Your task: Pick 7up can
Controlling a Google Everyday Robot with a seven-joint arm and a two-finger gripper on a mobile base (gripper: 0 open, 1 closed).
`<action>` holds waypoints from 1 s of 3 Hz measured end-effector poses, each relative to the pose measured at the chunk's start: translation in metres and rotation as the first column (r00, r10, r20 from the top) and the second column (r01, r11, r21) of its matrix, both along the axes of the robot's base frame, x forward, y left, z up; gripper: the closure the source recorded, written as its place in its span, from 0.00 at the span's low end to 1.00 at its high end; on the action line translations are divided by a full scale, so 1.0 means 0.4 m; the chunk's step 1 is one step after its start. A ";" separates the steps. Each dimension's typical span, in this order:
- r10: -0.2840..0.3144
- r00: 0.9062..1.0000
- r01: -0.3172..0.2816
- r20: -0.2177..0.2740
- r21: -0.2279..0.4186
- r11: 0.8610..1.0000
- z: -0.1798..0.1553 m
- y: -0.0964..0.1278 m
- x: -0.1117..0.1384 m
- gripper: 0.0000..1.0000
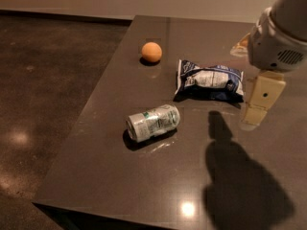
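The 7up can [153, 122] is silver-white with green markings and lies on its side on the dark table [120, 176], left of the middle. My gripper [259, 102] hangs above the table at the right edge of the camera view, well to the right of the can and empty. It is just right of the chip bag. Its shadow falls on the table below it.
An orange [151, 51] sits at the far left of the table. A blue-and-white chip bag [209, 80] lies between the orange and the gripper. The table's left edge drops to a dark polished floor [43, 95].
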State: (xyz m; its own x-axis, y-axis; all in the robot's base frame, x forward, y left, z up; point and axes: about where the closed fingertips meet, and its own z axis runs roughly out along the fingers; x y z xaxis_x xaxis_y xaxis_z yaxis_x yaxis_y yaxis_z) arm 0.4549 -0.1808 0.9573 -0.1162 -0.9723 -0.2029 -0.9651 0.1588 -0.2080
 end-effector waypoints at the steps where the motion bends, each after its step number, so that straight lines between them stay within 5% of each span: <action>1: 0.100 0.995 -0.100 -0.027 -0.009 0.995 -0.062 0.088 0.015 0.00; 3: 0.259 0.964 -0.258 -0.059 0.020 0.966 -0.160 0.270 0.026 0.00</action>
